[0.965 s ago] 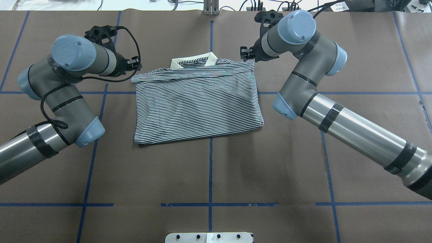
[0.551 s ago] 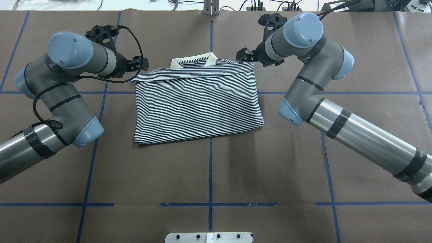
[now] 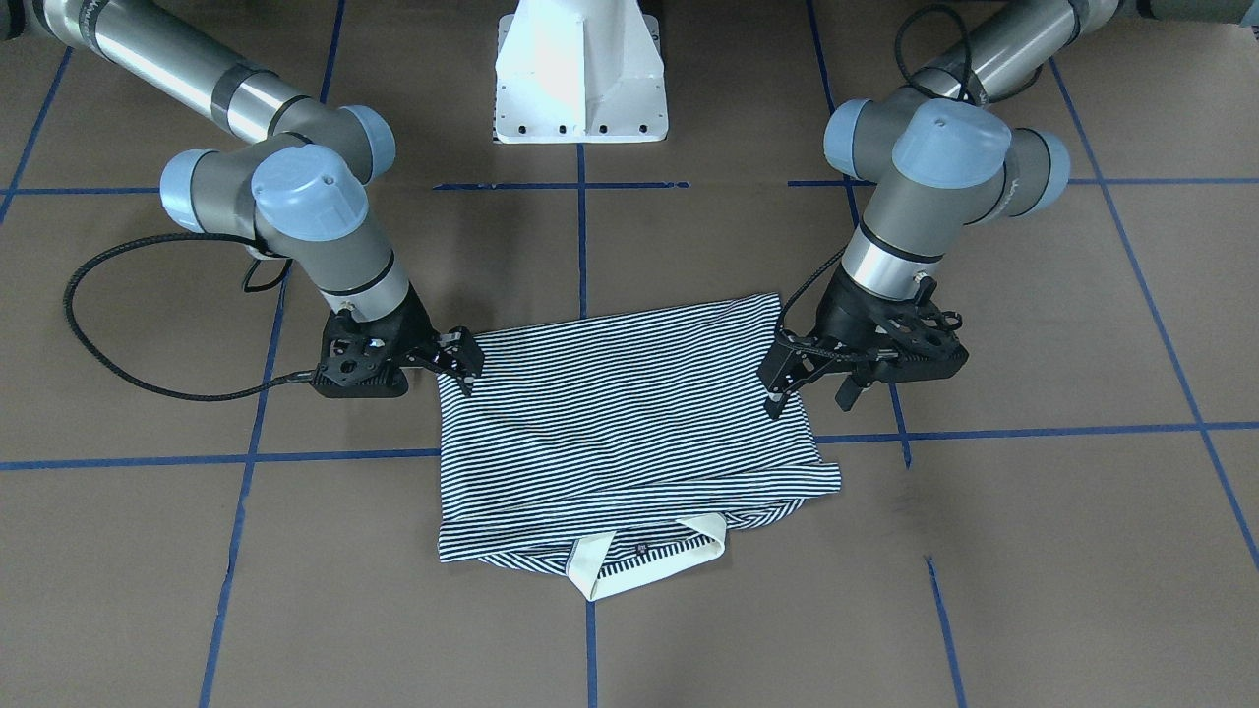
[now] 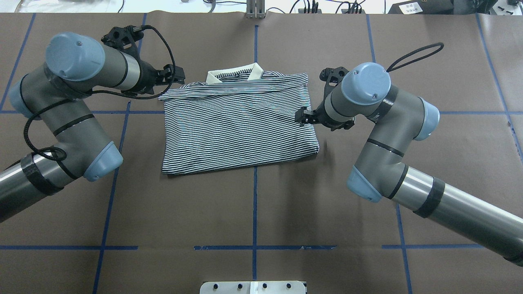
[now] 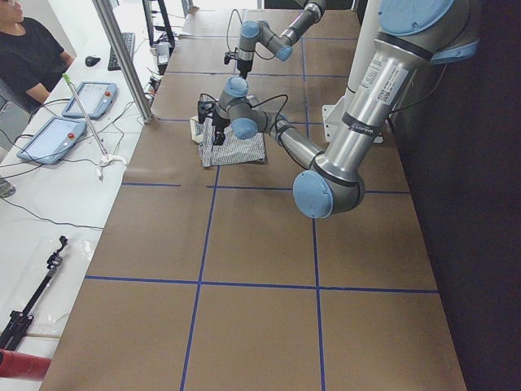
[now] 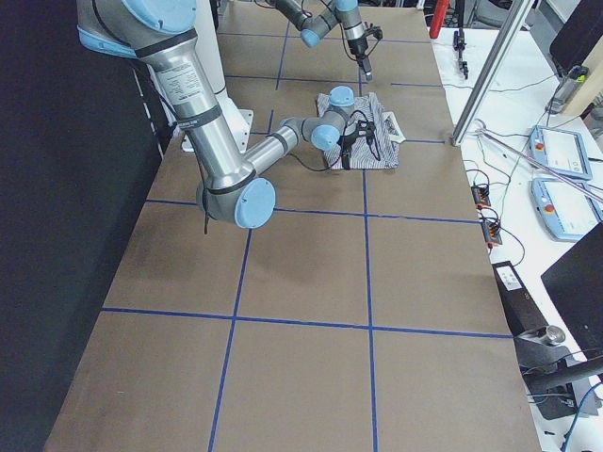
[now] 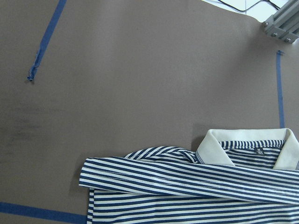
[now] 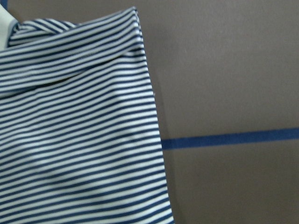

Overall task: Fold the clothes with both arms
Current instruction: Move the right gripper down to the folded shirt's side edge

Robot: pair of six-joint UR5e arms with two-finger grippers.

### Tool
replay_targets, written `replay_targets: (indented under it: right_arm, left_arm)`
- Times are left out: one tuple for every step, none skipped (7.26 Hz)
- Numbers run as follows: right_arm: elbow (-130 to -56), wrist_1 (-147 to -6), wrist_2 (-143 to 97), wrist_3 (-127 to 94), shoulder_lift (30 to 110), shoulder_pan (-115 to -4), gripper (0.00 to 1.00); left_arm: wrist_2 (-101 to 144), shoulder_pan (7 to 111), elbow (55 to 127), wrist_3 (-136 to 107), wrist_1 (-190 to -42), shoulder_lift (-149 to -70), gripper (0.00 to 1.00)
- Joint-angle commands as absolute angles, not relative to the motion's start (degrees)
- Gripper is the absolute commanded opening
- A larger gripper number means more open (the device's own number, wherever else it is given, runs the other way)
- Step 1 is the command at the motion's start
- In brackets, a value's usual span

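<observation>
Jaws on left gripper [image 3: 811,388]: parted, empty; jaws on right gripper [image 3: 465,361]: gap not readable, cannot tell whether parted or closed, no cloth seen in them; two arms, left arm [image 4: 75,122] and right arm [image 4: 382,141], both bent at elbow, wrists reaching inward; one polo shirt [image 4: 241,122], folded, flat on table [image 4: 253,212], collar at far edge; left gripper just off far-left corner of shirt; right gripper over right edge, about midway.

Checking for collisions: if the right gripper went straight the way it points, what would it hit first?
Likely the polo shirt, at its side edge; the right gripper aims at it. Its height over the cloth is unclear.
</observation>
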State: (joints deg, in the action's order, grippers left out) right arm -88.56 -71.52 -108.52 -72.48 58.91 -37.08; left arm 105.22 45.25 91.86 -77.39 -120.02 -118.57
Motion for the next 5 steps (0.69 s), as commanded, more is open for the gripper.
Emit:
replay_targets:
  right_arm:
    - [-88.6, -73.2, -107.1, -74.0, 58.8, -34.8, 0.99]
    - [-88.4, -73.1, -106.6, -73.9, 58.6, -34.7, 0.98]
    - [-88.4, -73.1, -106.5, -74.0, 58.7, -34.6, 0.87]
    - [-88.4, -73.0, -106.5, -74.0, 58.7, -34.5, 0.6]
    - [-88.3, -72.8, -106.5, -73.7, 58.8, -34.4, 0.3]
  left_arm:
    - [105.2, 45.2, 92.4, -77.6, -120.1, -118.6, 1.0]
    - [105.2, 45.2, 92.4, -77.6, -120.1, -118.6, 1.0]
    - [105.2, 45.2, 92.4, -77.6, -120.1, -118.6, 1.0]
    - [105.2, 45.2, 92.5, -77.6, -120.1, -118.6, 1.0]
    - [105.2, 45.2, 92.5, -77.6, -120.1, -118.6, 1.0]
